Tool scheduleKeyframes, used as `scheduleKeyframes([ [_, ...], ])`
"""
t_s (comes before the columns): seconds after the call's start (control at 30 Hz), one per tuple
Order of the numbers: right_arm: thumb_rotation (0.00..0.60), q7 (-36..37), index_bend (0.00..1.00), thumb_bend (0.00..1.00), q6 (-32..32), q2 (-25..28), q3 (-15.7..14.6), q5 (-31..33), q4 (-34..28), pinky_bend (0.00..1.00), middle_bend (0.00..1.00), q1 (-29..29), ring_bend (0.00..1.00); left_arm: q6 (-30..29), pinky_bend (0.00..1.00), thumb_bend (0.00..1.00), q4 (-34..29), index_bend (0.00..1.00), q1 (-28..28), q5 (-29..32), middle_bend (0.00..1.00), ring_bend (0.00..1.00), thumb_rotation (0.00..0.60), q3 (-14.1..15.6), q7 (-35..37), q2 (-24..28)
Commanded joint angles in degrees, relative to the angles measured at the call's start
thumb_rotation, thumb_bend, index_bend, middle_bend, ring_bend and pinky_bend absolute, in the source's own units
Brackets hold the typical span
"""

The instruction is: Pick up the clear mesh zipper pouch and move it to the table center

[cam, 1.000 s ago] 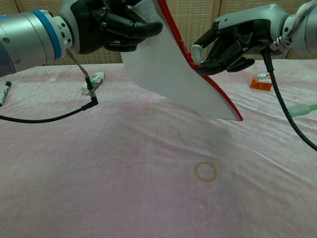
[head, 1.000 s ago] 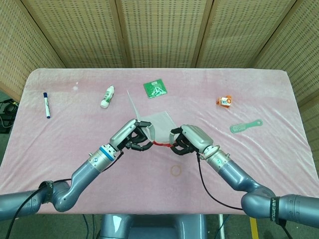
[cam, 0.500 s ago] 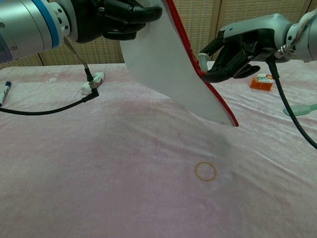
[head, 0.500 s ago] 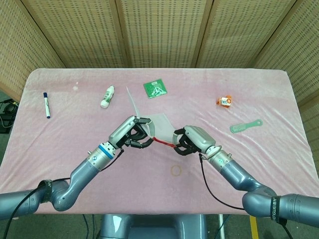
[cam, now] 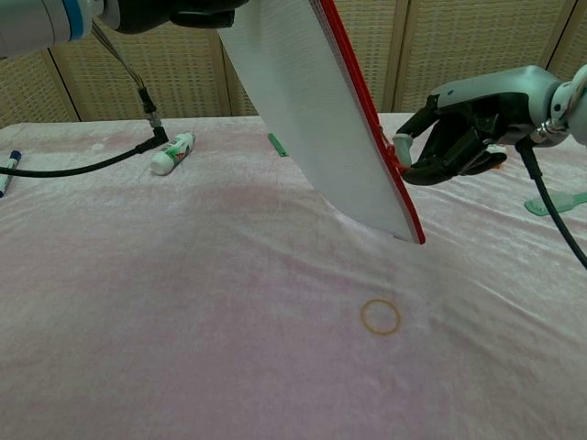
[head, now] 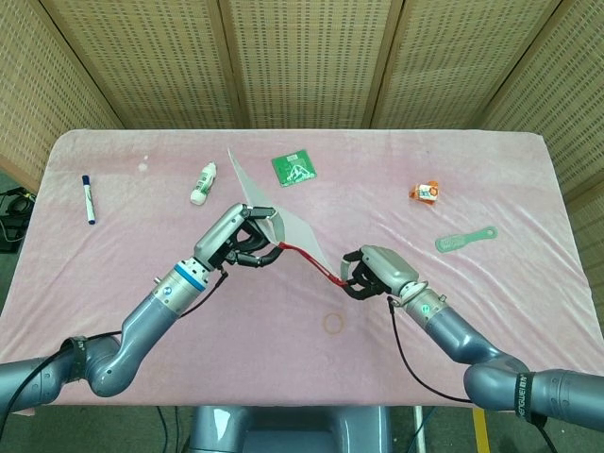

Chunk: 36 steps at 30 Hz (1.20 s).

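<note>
The clear mesh zipper pouch with a red zipper edge hangs lifted above the pink table, tilted steeply. In the chest view the pouch slopes down to the right, its low corner just over the cloth. My left hand grips its upper part; the chest view shows that hand only at the top edge. My right hand pinches the red edge at the pouch's low end, and in the chest view the hand has a fingertip against the zipper.
A rubber band lies on the cloth below the pouch. A white bottle, a green card and a blue marker lie toward the back and left. On the right lie an orange packet and a green handled tool.
My left hand has risen and moved left with the pouch's top. My right hand has moved right and toward me along the red edge, so the pouch stretches longer between them.
</note>
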<state>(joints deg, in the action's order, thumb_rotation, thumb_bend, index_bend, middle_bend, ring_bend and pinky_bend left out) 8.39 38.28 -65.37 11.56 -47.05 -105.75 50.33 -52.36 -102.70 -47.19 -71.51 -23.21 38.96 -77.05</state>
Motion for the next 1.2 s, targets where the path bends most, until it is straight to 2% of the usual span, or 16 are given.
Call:
scheduleKeyframes([
  [0.03, 0.600, 0.18, 0.80, 0.80, -0.64, 0.27, -0.80, -0.22, 0.34, 1.00, 0.99, -0.63, 0.96, -0.27, 1.00, 0.71, -0.62, 0.87, 0.22, 0.70, 1.00, 0.83, 0.600, -0.57, -0.46, 0.90],
  [0.6, 0.600, 1.29, 0.80, 0.80, -3.99, 1.49, -3.21, -2.92, 2.27, 1.00, 0.99, -2.83, 0.96, -0.85, 1.00, 0.71, -1.88, 0.87, 0.78, 1.67, 1.00, 0.83, 0.600, -1.08, -0.94, 2.54],
  [1.2, 0.600, 0.19, 0.80, 0.80, -8.53, 3.77, -6.26, -1.83, 5.02, 1.00, 0.99, -2.49, 0.96, -2.17, 1.00, 0.71, -1.51, 0.87, 1.17, 2.11, 1.00, 0.83, 0.600, -1.09, -2.97, 3.13],
])
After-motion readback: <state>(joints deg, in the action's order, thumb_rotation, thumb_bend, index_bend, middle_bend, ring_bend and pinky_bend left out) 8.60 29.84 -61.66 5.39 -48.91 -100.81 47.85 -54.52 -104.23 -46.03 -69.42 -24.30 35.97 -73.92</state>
